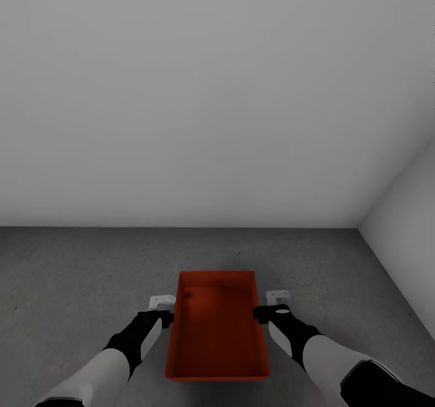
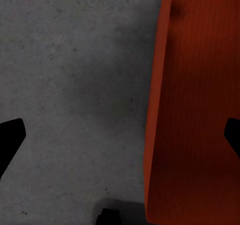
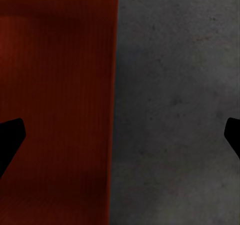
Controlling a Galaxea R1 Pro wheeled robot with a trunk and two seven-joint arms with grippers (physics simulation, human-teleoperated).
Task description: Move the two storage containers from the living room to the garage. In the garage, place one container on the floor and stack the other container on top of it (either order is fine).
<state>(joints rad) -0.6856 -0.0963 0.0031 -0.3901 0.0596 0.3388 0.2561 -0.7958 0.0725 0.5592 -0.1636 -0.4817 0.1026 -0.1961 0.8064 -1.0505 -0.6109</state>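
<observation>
One red-orange open-top storage container (image 1: 217, 328) lies lengthwise between my two arms over the garage's dark grey concrete floor (image 1: 72, 274). Whether it rests on the floor I cannot tell. My left gripper (image 1: 163, 316) is at the container's left long wall and my right gripper (image 1: 266, 312) at its right long wall. In the left wrist view the left gripper (image 2: 122, 135) is open, one finger inside the container (image 2: 195, 110) and one outside over the floor. In the right wrist view the right gripper (image 3: 122, 135) is open astride the container's (image 3: 55, 105) other wall. The living room is out of view.
A plain white-grey wall (image 1: 181, 93) stands straight ahead, a short stretch of floor beyond the container. A second wall (image 1: 405, 214) closes the right side and meets it in a corner. Bare concrete (image 1: 338, 262) spreads on both sides.
</observation>
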